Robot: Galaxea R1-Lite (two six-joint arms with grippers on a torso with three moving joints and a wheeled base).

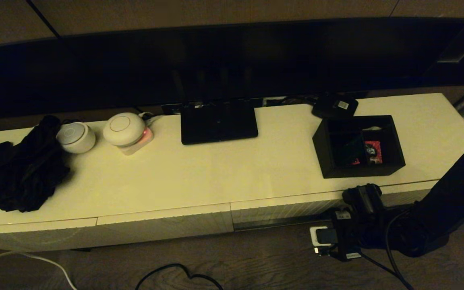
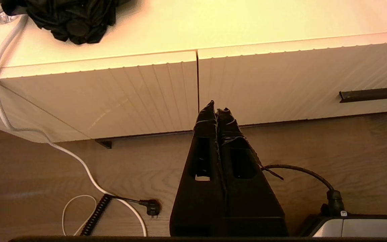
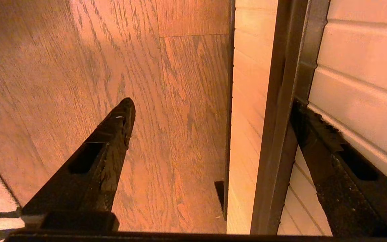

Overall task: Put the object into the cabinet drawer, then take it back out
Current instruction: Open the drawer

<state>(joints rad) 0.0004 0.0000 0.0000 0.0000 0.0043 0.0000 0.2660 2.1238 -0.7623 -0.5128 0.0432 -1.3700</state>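
On my head camera the black organiser box (image 1: 359, 146) sits on the right part of the cream bench (image 1: 199, 169), open-topped, with inner dividers and red-and-white packets inside. Just behind it lies a small flat black device (image 1: 335, 107) with a white label; a flat black router (image 1: 218, 121) is at the middle, and two rounded white gadgets (image 1: 124, 129) and a crumpled black cloth (image 1: 24, 169) are at the left end.

Below the box, the ribbed cream drawer (image 1: 292, 207) appears shut or nearly so, with a dark gap running along its lower edge. My right claw (image 1: 363, 199) is down at that front, though from the head view I cannot make out its fingers.

The right wrist camera fills that in: the claw (image 3: 210, 111) is spread wide, one finger (image 3: 113, 134) over the wood-grain floor (image 3: 62, 67), the other finger against the ribbed front, with a dark strip (image 3: 281, 117) along the drawer between them.

Only the left wrist camera shows my left claw (image 2: 216, 112), its fingers pressed together, pointing at the seam between two ribbed fronts, above the floor with a white cable (image 2: 45, 141).
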